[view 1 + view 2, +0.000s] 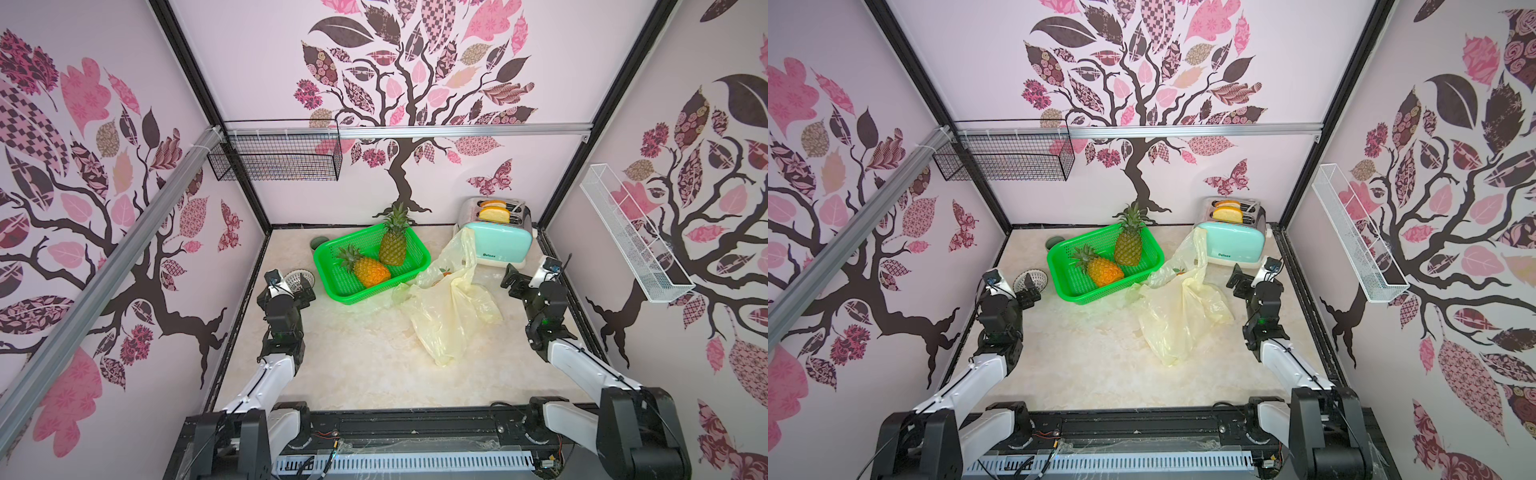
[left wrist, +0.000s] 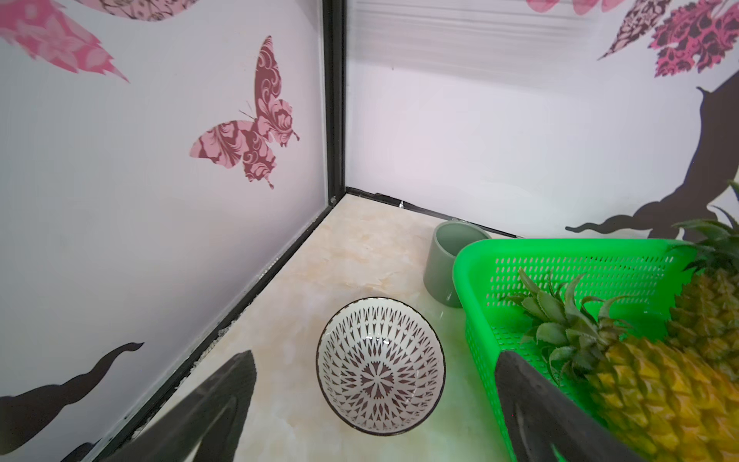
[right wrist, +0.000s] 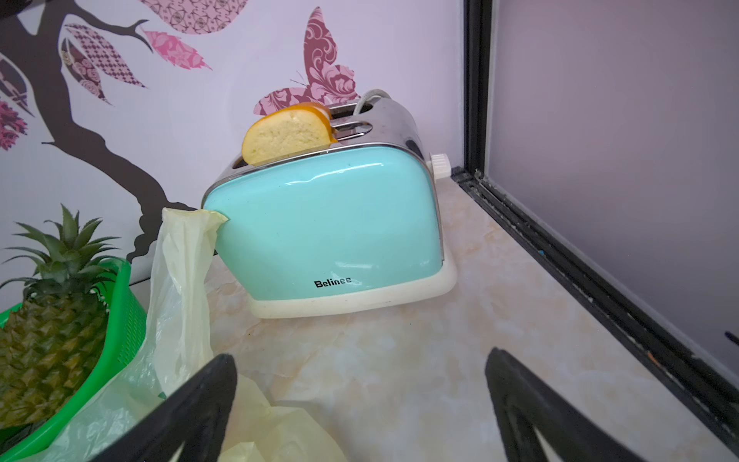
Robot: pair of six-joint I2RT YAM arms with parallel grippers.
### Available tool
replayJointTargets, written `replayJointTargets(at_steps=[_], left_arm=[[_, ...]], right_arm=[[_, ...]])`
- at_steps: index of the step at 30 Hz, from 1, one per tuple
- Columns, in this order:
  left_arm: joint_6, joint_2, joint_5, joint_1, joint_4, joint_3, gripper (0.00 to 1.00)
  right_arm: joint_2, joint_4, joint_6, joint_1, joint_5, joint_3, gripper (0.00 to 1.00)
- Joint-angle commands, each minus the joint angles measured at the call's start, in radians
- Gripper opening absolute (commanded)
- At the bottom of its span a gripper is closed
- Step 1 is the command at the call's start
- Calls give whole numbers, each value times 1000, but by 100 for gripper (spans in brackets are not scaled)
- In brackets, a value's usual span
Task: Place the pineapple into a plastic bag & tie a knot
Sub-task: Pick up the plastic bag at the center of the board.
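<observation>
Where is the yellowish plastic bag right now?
In both top views the crumpled pale-yellow plastic bag lies beside the green perforated basket, in front of the mint-green toaster.

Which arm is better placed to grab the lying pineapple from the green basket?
Left, probably. The open left gripper hovers beside the green basket, with the lying pineapple close in its wrist view. The right gripper, also open, is farther near the toaster, with the plastic bag between it and the basket.

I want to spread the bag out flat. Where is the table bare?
Bare: the wide near table patch in front of the green basket, left of the plastic bag. Crowded: the far edge, with cup, bowl and toaster.
</observation>
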Motion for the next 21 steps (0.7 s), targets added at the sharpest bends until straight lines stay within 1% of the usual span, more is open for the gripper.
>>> replayJointTargets(at_steps=[1, 3, 5, 8, 10, 12, 15, 18, 21], left_arm=[[-59, -65, -28, 0, -212, 68, 98], [-79, -99, 13, 0, -281, 100, 98], [-115, -135, 57, 0, -360, 122, 98], [-176, -176, 177, 0, -438, 154, 98], [-220, -188, 263, -1, -496, 182, 98], [-248, -186, 340, -1, -562, 213, 98], [-288, -176, 438, -1, -591, 220, 98], [-318, -168, 466, -2, -591, 206, 98], [-341, -170, 474, -1, -605, 199, 98]], right_arm=[[-15, -255, 106, -8, -118, 65, 99], [-24, -320, 124, -8, -202, 104, 99], [-24, -425, 168, -8, -240, 166, 99], [7, -558, 162, -5, -342, 278, 99], [45, -653, 148, 0, -379, 371, 99], [87, -721, 127, 10, -389, 451, 98], [166, -797, 85, 30, -380, 567, 96], [258, -866, 53, 60, -358, 675, 94], [357, -896, 20, 100, -318, 769, 91]])
